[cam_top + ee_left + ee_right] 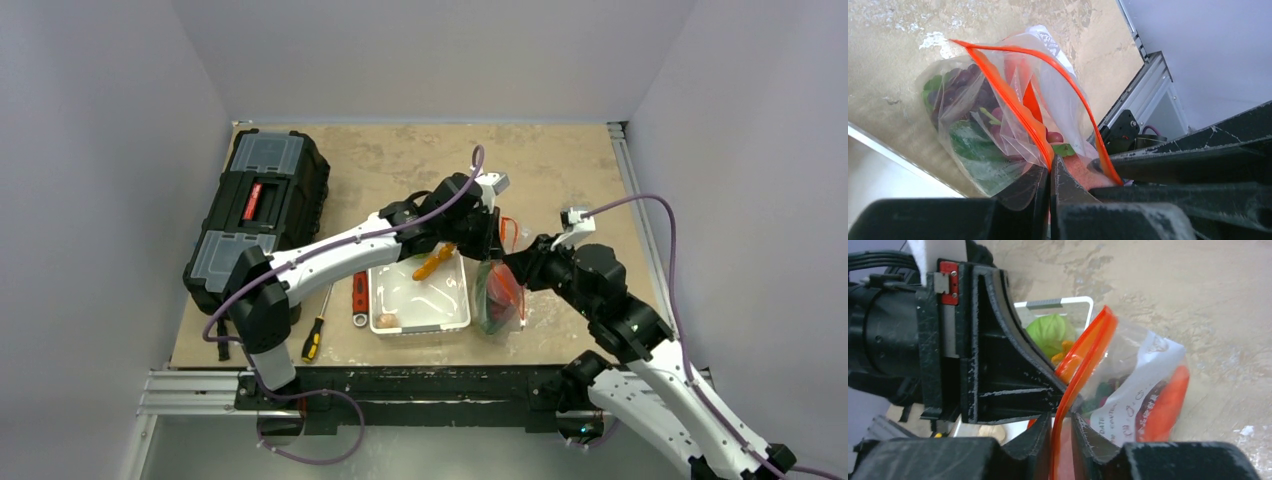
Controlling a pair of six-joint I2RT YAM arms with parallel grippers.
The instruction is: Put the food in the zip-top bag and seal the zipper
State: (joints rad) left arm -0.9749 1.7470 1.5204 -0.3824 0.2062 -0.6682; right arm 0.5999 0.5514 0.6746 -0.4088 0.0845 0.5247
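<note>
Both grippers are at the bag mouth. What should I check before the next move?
1. Left gripper shut on the zipper: ok.
2. Right gripper holding the zipper: cannot tell. The strip runs between its fingers, but a narrow gap shows.
3. All food in the bag: not ok. The carrot and peach lie in the tray.
4. Grapes and greens inside the bag: ok.
5. Zipper sealed: not ok. Its two strips stand apart in the left wrist view.
</note>
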